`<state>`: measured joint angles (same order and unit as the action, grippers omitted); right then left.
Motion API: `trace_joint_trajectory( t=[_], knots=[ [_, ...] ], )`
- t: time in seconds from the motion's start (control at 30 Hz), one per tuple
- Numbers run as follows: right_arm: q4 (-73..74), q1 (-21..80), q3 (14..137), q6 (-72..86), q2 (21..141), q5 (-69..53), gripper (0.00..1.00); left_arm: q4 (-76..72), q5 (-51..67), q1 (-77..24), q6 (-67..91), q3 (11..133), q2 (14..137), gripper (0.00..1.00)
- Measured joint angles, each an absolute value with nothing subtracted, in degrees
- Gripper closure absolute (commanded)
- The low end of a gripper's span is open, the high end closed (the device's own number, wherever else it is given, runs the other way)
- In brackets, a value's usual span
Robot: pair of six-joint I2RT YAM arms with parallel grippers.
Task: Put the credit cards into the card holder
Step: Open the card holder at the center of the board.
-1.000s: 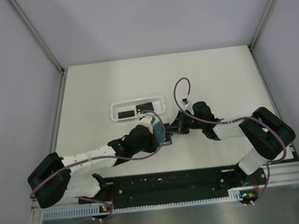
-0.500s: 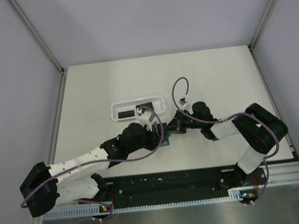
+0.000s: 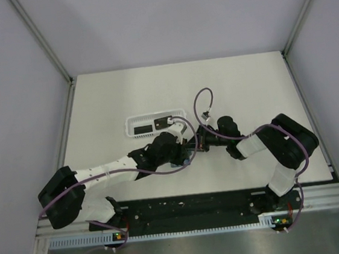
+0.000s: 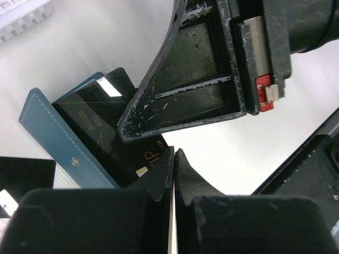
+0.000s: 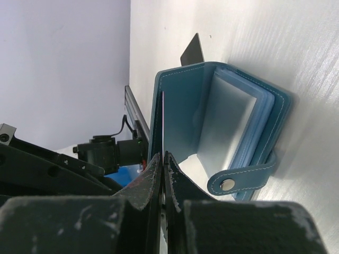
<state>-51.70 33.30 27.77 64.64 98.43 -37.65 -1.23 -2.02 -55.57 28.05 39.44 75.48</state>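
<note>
My closed, empty left gripper (image 4: pixel 174 154) has moved in beside the card holder and the credit card (image 4: pixel 95 121), which my right gripper (image 5: pixel 161 156) pinches.

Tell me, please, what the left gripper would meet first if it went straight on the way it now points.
Probably the right gripper, whose black body crosses just ahead of the left gripper and its shut jaws, though depth is unclear.

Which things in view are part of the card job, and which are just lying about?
Job: card holder; black card pinched by the right gripper, partly covered by it, beside the shut left gripper; two cards waiting in the white basket.
Lying about: the white basket itself, only a container for those cards.
</note>
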Motion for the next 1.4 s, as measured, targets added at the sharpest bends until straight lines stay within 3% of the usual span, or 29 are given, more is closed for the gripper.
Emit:
trace_joint_trajectory(
  t=[0.87, 1.4],
  knots=[
    [-48.6, 33.4, 27.9, 63.0, 99.2, -36.5, 1.0, 9.3, -16.4, -55.7, 22.4, 40.9, 77.8, 1.0],
    [-12.8, 37.8, 38.0, 52.0, 93.4, -18.4, 1.0, 13.1, -24.0, -55.4, 21.0, 42.5, 77.8, 1.0]
  ],
)
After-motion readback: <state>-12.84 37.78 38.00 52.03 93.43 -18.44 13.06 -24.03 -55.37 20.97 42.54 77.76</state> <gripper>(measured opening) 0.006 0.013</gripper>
